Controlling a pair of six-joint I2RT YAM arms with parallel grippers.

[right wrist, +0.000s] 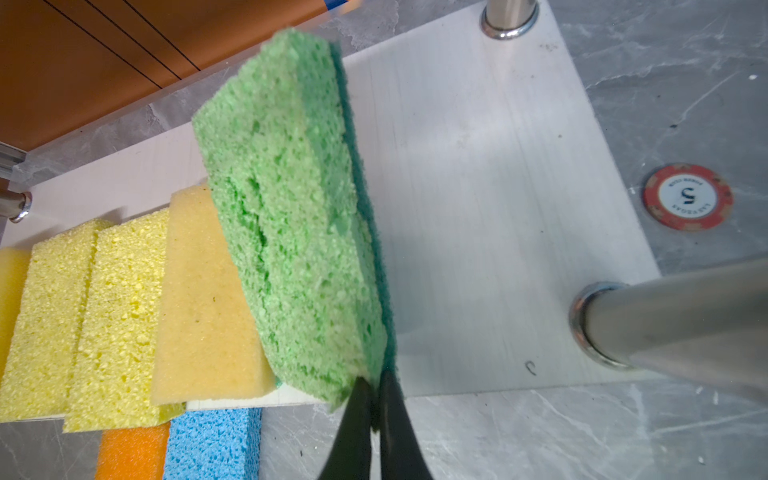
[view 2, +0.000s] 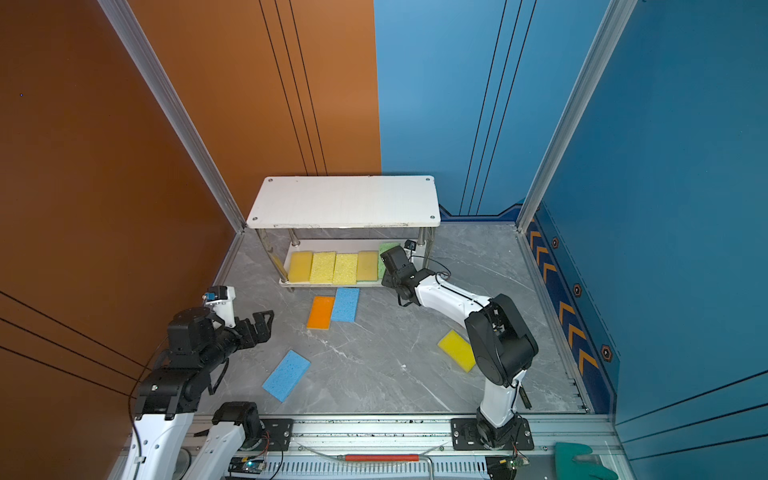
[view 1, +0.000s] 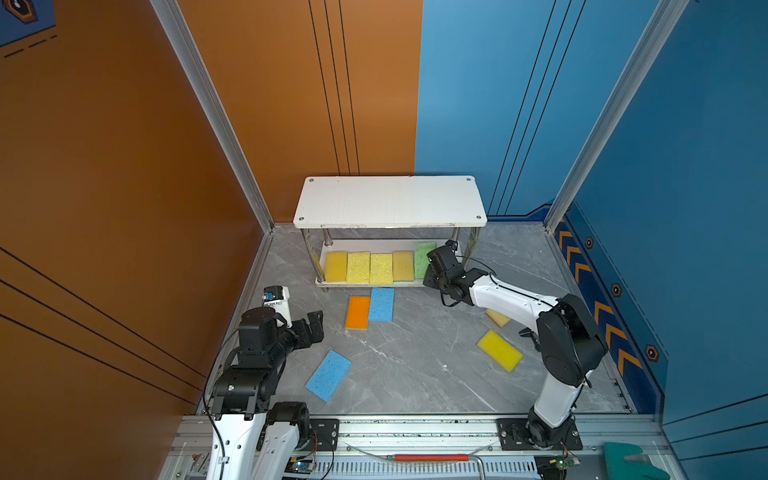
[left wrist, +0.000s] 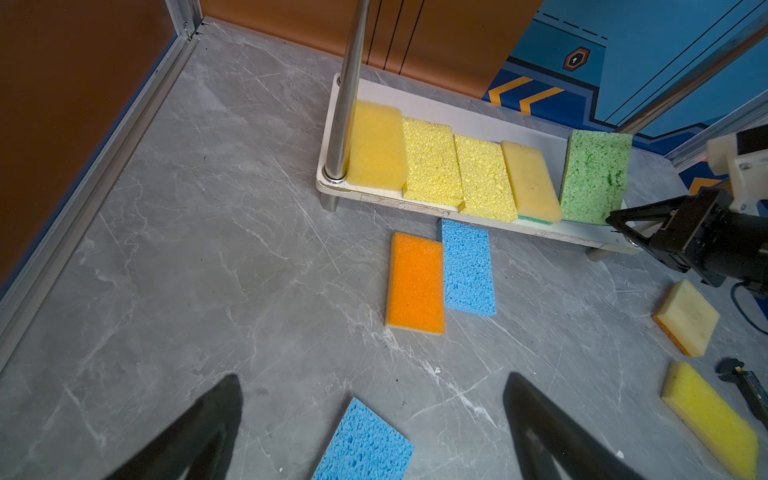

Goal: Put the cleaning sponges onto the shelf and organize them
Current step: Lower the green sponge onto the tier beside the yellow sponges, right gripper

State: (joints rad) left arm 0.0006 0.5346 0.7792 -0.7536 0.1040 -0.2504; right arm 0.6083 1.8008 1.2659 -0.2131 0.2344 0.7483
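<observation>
1. The left gripper (view 1: 311, 327) hovers over the left of the table (view 1: 419, 374), jaws spread wide and holding nothing.
2. Just ahead of it, the near blue sponge (view 1: 328, 375) lies flat. Its long axis runs diagonally from near-left to far-right. It is probably light, soft foam that squashes under pressure, so a pinch across the short width near the middle should hold it.
3. On the lower board of the shelf (view 1: 390, 201), the yellow row (view 1: 358, 267) of four sponges lies side by side. Their long axes run front to back.
4. In front of the shelf, the orange sponge (view 1: 358, 312) and the far blue sponge (view 1: 381, 304) lie flat and touch along their long sides. Both point at the shelf, so they likely need little turning.
5. The green sponge (right wrist: 291, 216) ends the row on the right. It is tipped up on a long edge and leans over its pale yellow neighbour, with its long axis front to back. The right gripper (right wrist: 376, 386) pinches its near end, jaws almost together on the squashed foam. Held that far out, the soft pad may flop or pivot.
6. Beside the right arm, the pale tan sponge (left wrist: 688, 318) and the loose yellow sponge (view 1: 499, 350) lie flat on the table, both at a diagonal.
</observation>
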